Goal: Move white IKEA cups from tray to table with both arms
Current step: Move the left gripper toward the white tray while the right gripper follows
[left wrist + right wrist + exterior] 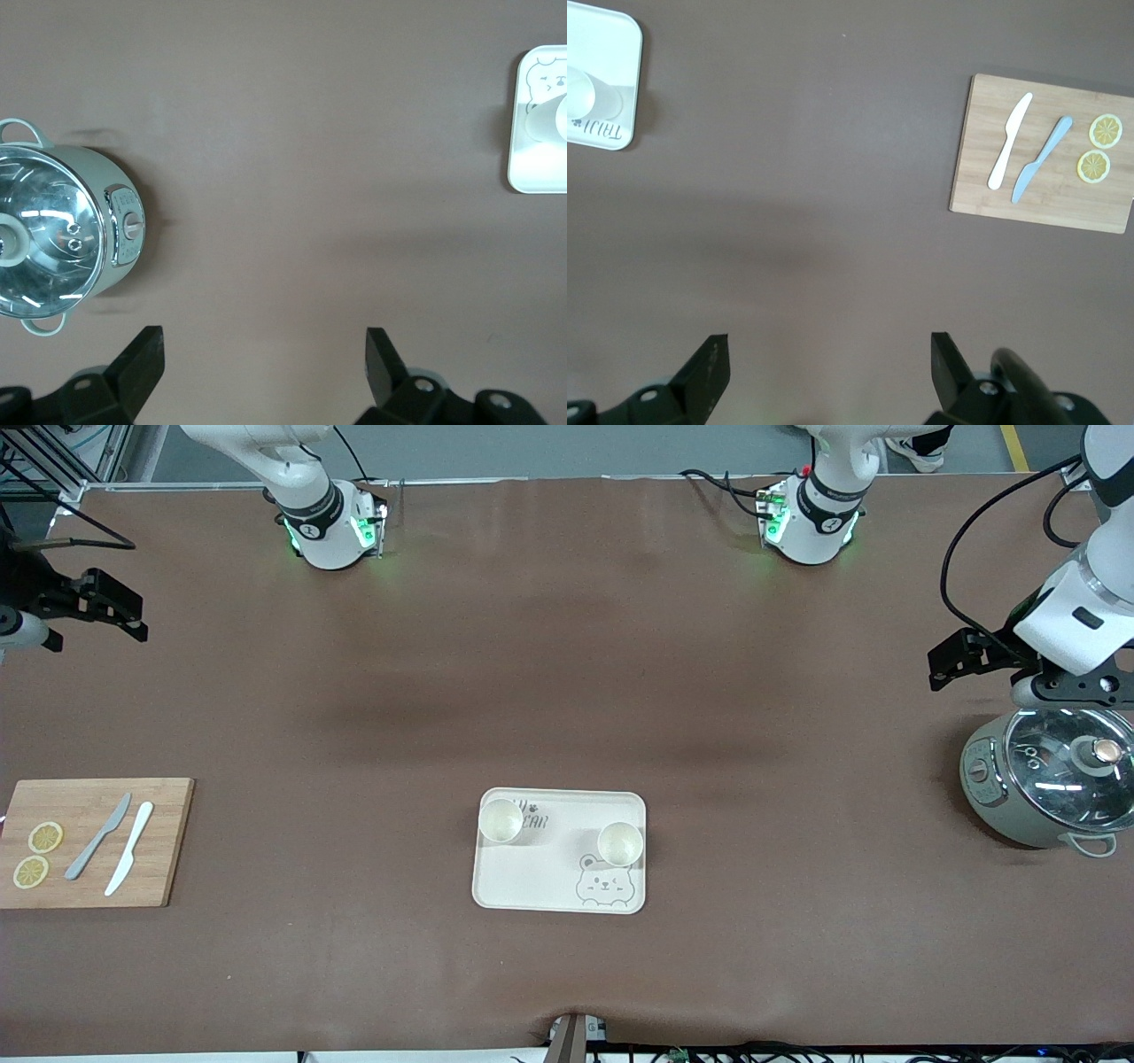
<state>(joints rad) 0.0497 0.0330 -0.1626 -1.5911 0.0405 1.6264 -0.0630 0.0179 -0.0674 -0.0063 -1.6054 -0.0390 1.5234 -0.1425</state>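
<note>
Two white cups stand upright on the cream bear-printed tray (532, 877) at mid-table. One cup (500, 820) is at the tray's corner toward the right arm's end. The other cup (619, 843) stands by the bear print, toward the left arm's end and nearer the camera. My left gripper (941, 666) is open and empty over bare table beside the cooker; its wrist view (263, 354) shows the tray's edge (532, 173). My right gripper (133, 615) is open and empty over bare table at the right arm's end; its wrist view (830, 359) shows a cup (589, 93).
A grey-green cooker with a glass lid (1050, 779) stands at the left arm's end, and also shows in the left wrist view (62, 230). A wooden cutting board (93, 841) with two knives and two lemon slices lies at the right arm's end.
</note>
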